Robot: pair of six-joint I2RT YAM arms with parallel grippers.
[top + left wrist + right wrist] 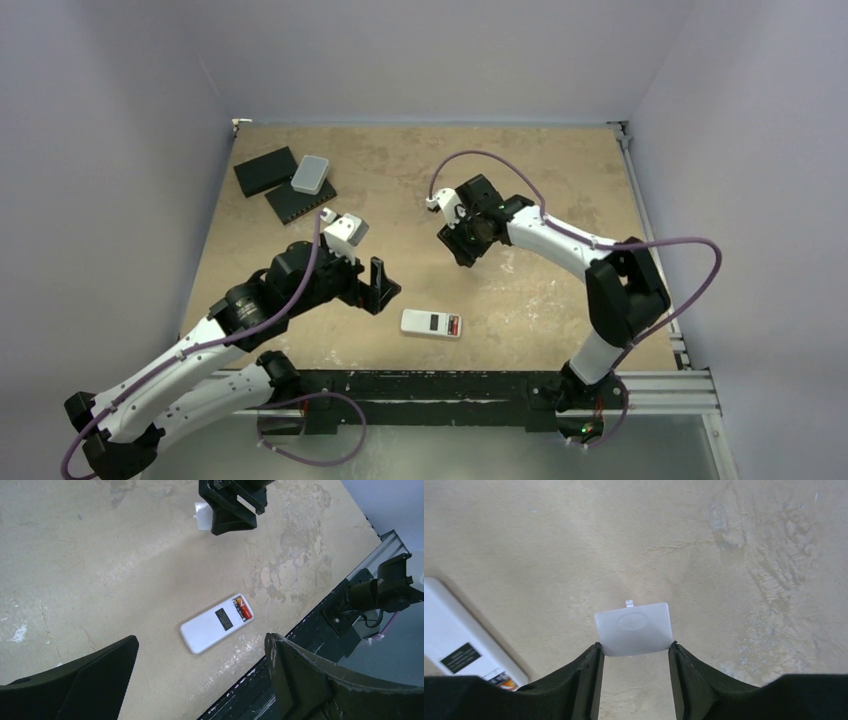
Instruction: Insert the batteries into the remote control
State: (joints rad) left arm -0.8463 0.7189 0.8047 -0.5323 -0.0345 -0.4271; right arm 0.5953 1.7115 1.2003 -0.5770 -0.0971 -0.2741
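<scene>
Up close, our right gripper [634,648] has its two fingers pressed against the side edges of a small white battery cover [634,628], which points outward with its little tab at the far end. We read that as a grip on the cover, held over bare desk [540,170] toward the middle. The cover is clear of the surface, not resting on it.

Our left gripper [383,285] stands with its jaws wide apart and nothing between them. It hovers just left of the remote control [216,628].

That remote lies flat close to the near edge of the desk, about midway along it, with its back up and its dark label showing. The compartment [240,608] at one end is uncovered, and a reddish-orange battery [244,611] sits inside it. The slot beside it is too small for us to say whether the dark cell is in.

So we judge the loading to be mostly done. What comes next is laying the cover aside.

At the far left corner, a grey box [310,174] rests on two black slabs [266,170], well apart from all this.
</scene>
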